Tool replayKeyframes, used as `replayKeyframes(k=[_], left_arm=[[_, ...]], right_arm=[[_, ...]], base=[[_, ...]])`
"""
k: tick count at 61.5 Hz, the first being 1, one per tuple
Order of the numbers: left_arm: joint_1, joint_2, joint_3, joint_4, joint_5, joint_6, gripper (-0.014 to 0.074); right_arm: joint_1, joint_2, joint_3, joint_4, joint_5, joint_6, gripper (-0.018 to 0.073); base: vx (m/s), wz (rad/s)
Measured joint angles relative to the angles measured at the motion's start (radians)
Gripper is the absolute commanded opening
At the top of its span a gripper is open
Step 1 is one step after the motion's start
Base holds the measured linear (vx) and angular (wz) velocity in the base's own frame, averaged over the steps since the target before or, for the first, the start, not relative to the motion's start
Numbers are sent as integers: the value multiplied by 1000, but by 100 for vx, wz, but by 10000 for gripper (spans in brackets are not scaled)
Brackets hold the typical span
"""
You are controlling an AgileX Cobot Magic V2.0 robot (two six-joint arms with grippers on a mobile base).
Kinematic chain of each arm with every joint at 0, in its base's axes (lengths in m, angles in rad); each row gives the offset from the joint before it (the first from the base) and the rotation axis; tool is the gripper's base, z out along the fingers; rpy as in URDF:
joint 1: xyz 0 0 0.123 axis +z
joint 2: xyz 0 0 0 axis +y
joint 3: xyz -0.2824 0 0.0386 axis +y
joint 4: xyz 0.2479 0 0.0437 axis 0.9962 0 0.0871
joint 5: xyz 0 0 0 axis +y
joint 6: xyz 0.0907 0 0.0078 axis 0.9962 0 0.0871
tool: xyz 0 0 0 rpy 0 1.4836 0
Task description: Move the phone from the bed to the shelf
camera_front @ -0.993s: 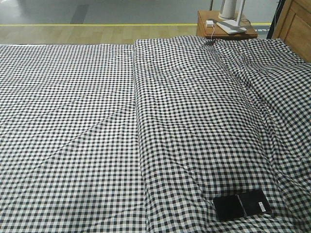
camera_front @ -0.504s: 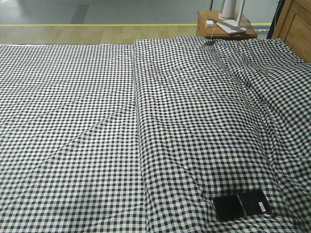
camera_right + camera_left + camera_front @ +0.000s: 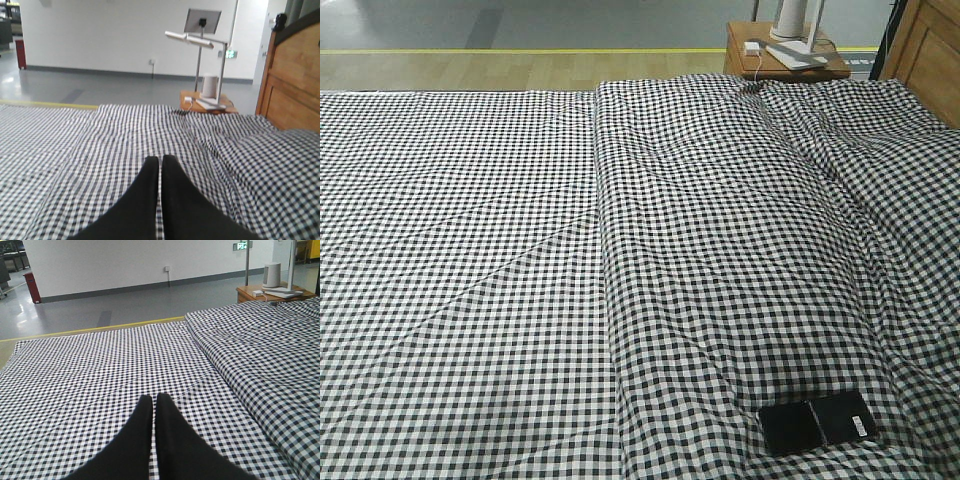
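Observation:
The black phone (image 3: 818, 422) lies flat on the checked bed (image 3: 470, 250) near the front right corner of the front view, its white sticker at its right end. Neither wrist view shows the phone. My left gripper (image 3: 153, 399) hovers over the bed's flat left part, jaws shut with nothing between them. Over the bed's right part my right gripper (image 3: 161, 159) is also shut and holds nothing. Neither gripper appears in the front view. The shelf is in view.
The small orange-brown shelf with a white lamp base (image 3: 795, 22) and charger stands beyond the bed's far right corner. A wooden headboard (image 3: 292, 75) runs along the right side. A raised fold of duvet (image 3: 605, 200) crosses the bed. Grey floor lies beyond.

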Motion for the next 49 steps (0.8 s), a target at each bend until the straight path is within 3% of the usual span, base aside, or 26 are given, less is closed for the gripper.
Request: replayKeyframes(k=[10, 23, 40, 49], left_arm=[[0, 0, 0, 0, 0, 0, 1], [0, 0, 0, 0, 0, 0, 1], [0, 0, 0, 0, 0, 0, 1], [0, 0, 0, 0, 0, 0, 1]], right_arm=[[0, 0, 0, 0, -116, 0, -5], [0, 0, -13, 0, -380, 0, -5], [0, 19, -257, 0, -397, -26, -5], [0, 127, -422, 0, -325, -46, -5]], base=[[0, 0], [0, 0], [0, 0], [0, 0]])
